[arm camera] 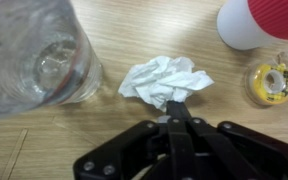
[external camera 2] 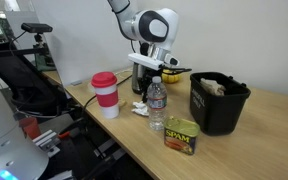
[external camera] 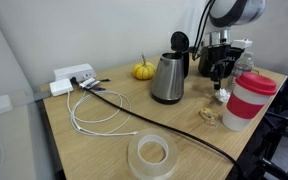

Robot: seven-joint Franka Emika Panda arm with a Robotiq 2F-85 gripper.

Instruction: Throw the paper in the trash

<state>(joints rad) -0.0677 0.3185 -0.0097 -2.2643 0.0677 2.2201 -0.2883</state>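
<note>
The fingers (arm camera: pixel 174 105) are pressed together. In the wrist view their tips meet the near edge of the paper (arm camera: pixel 164 80), and a fold of it seems to be pinched between them. The rest of the white crumpled wad spreads out just ahead of the tips, low over the wooden table (arm camera: pixel 154 25). Whether the wad rests on the table or hangs just clear of it cannot be told.

In that same view, a clear plastic bottle (arm camera: pixel 34 50) stands ahead of the fingers on the left, close to the paper but not touching it. Ahead on the right is the red cup (arm camera: pixel 259 20) with its white base. Nearer on that side lies a small yellow roll of tape (arm camera: pixel 274 80), a little apart from the paper.

In an exterior view the fingers (external camera 2: pixel 148 88) point down at a slant between the cup (external camera 2: pixel 105 94) and the bottle (external camera 2: pixel 156 105). The black trash bin (external camera 2: pixel 216 115) stands on the far side of the bottle from the fingers, well apart from them, with its top open and something pale lying inside. A yellow and blue tin (external camera 2: pixel 182 135) sits near the bin's foot, also away from the fingers.

In an exterior view a steel kettle (external camera: pixel 169 78) stands near the fingers (external camera: pixel 220 78). A small yellow pumpkin (external camera: pixel 143 71) sits beyond the kettle, and a large clear roll of tape (external camera: pixel 151 155) lies well away at the table's edge.
</note>
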